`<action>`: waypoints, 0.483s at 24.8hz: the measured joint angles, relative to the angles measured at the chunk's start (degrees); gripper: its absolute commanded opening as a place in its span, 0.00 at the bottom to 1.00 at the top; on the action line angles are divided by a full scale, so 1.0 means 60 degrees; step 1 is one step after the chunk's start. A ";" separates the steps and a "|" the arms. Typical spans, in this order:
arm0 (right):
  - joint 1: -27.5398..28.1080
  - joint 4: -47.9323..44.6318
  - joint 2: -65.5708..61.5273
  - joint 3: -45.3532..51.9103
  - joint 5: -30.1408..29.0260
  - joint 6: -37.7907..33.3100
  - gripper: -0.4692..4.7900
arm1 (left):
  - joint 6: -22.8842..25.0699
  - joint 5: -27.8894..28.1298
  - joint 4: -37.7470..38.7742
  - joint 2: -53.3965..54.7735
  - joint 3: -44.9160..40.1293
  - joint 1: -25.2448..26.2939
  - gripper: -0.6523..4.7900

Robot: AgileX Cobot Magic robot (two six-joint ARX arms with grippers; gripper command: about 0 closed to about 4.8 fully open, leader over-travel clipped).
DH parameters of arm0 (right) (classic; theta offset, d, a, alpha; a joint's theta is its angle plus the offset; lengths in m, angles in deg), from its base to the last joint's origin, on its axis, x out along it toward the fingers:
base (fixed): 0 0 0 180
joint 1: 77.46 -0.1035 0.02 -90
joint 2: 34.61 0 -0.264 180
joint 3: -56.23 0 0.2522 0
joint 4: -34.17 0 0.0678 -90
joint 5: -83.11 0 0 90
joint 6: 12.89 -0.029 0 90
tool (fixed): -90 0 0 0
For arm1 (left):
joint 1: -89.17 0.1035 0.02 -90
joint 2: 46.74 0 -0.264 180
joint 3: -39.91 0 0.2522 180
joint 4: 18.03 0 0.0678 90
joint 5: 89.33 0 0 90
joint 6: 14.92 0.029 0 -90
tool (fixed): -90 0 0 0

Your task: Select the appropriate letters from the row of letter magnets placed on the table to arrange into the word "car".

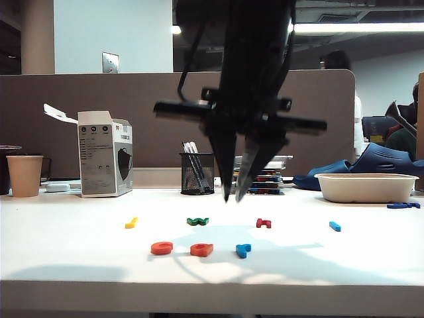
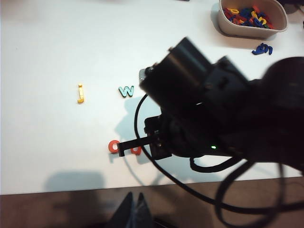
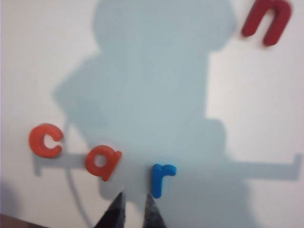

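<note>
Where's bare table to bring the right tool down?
Bare: between yellow letter and cup; between blue bar and "r". Crowded: "c", "a", "r" row beneath right tool, which holds nothing. Left tool idles past the table's edge.

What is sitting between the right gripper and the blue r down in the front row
Nothing visible. The right gripper hangs above the table, empty, with only bare white surface between its tips and the blue r. The orange a lies beside the r, off to one side, apart from it.

Smooth white surface [image 1: 66, 258] with a soft sheen; plastic letters [image 3: 101, 162] look matt; pen holder [image 1: 197, 173] is black wire mesh.
</note>
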 measured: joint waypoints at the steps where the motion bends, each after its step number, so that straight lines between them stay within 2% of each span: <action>1: 0.0000 0.0018 0.0142 0.0000 0.0109 0.0000 0.19 | 0.0000 -0.0004 -0.0004 0.0000 0.0000 0.0000 0.11; 10: 0.0357 0.0492 0.1504 0.0007 0.0743 0.0324 0.19 | 0.0000 -0.0004 0.0000 -0.0004 0.0000 0.0000 0.11; 12: 0.0594 0.0736 0.2149 0.0015 0.1191 0.0601 0.19 | 0.0000 -0.0004 -0.0004 0.0000 0.0000 0.0000 0.11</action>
